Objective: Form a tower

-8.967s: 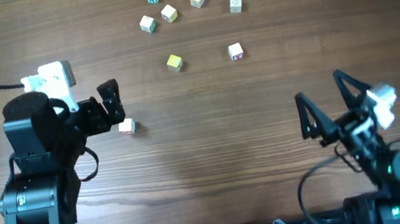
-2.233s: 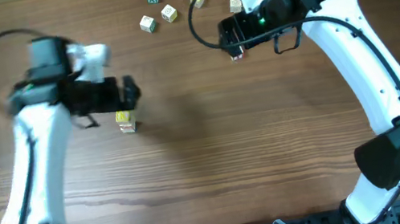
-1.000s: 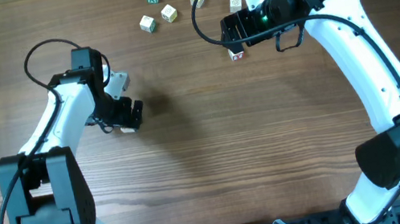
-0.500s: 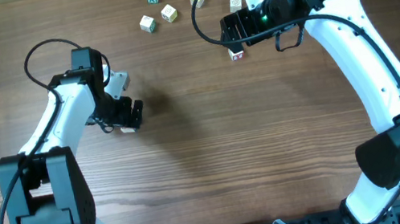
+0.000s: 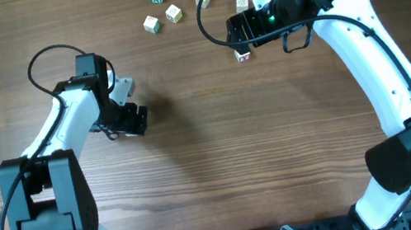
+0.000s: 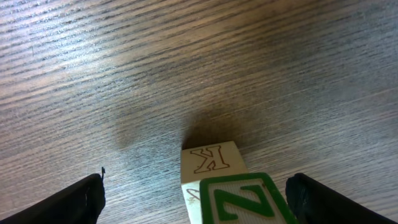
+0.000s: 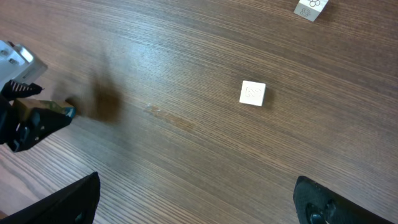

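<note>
Left wrist: we see the tower [image 6: 214, 171], an N cube on a K cube, untouched between the spread jaws of the left gripper [image 6: 196, 190]. Overhead: the right gripper [image 5: 240, 36] hangs well apart from the tower. Right wrist: its jaws gape above a loose cube [image 7: 252, 92].

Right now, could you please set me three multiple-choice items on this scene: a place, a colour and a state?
1. The pale wooden cube lettered K lies: A) between the left jaws; B) between the right jaws; C) among the scattered cubes.
2. The N on the wooden cube overlapping it is: A) red; B) green; C) blue.
3. The right jaws are: A) shut on a cube; B) shut, empty; C) open, empty.
Answers: 1 A, the left wrist view shows it between both fingers; 2 B, letter and frame are green; 3 C, the fingers stand wide apart above a small pale cube on the brown wooden table.
</note>
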